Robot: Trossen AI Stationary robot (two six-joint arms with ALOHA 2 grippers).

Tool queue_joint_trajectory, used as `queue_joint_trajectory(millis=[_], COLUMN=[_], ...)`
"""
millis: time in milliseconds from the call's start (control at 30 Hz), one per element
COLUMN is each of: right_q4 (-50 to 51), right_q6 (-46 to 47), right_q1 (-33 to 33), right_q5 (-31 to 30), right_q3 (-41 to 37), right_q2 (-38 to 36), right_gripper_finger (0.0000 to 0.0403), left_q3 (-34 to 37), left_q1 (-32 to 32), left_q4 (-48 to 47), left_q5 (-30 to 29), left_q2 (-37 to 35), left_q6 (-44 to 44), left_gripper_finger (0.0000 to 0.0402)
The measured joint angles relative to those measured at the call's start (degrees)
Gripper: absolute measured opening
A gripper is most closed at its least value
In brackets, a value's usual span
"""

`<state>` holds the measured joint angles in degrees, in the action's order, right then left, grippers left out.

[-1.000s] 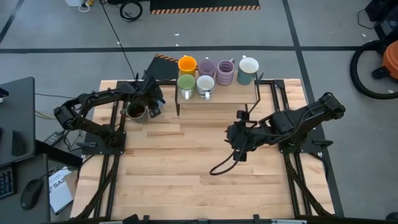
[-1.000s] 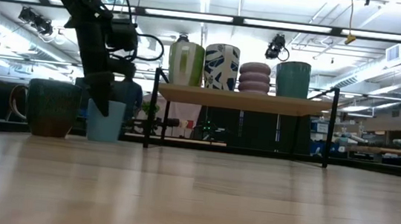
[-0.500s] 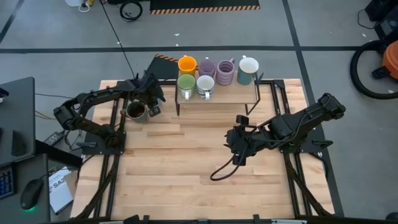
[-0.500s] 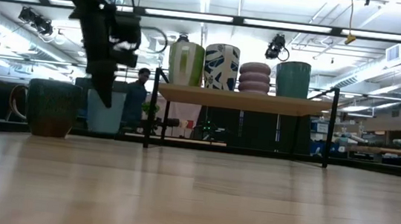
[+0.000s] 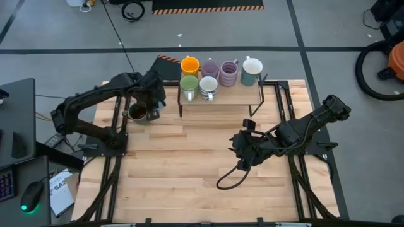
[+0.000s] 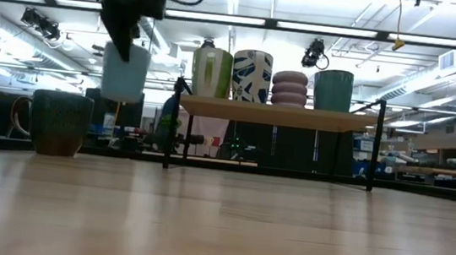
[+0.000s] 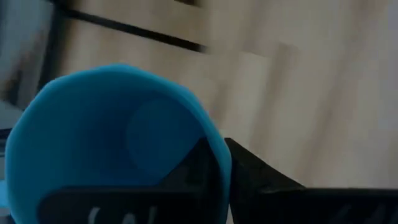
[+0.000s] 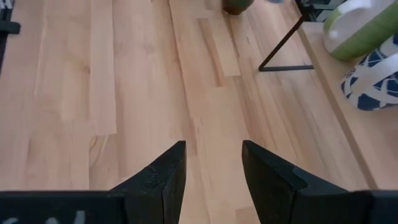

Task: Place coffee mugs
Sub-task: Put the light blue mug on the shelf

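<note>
our left gripper pinches the blue mug by its rim, held in the air beside the shelf (six mugs there). next we carry it over. right gripper waits, spread.

**Blue mug lifted off the tabletop**

Raised clear of the tabletop: the blue mug, which a second ago stood just beside the dark mug. Now hanging in the air, about level with the mugs on the shelf, gripped at the rim by the left gripper, whose fingers have closed on the wall, one inside and one outside. Left arm drawn up and slightly toward the shelf in the overhead view. Person seen behind the mug half a second ago no longer visible there. Right gripper shifted a little nearer the front edge, its trailing cable moved along with it.
</note>
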<state>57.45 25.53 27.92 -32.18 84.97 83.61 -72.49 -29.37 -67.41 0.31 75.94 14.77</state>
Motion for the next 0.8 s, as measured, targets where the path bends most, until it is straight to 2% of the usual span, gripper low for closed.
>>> queue_joint_trajectory(millis=[67,233,533,800], right_q4=[-0.33,-5.31,-24.71,-32.17], right_q6=[0.26,-0.09,-3.22,-6.43], right_q1=[0.24,0.61,-1.26,-1.87], right_q5=[-1.01,-2.45,2.66,-0.39], right_q3=[-0.36,-5.63,-19.15,-24.29], right_q2=[-0.03,-0.04,0.00,0.00], right_gripper_finger=[0.0162,0.0162,0.0162,0.0159], left_q3=[-0.72,-0.25,-0.18,-0.20], left_q1=[2.88,12.16,31.36,42.98], left_q4=[-3.06,-3.29,8.41,16.79], left_q5=[4.27,13.49,10.13,3.82], left_q2=[-0.01,0.02,0.32,2.18], left_q6=[-1.25,-3.75,-7.17,-7.86], left_gripper_finger=[0.0037,0.0038,0.0038,0.0038])
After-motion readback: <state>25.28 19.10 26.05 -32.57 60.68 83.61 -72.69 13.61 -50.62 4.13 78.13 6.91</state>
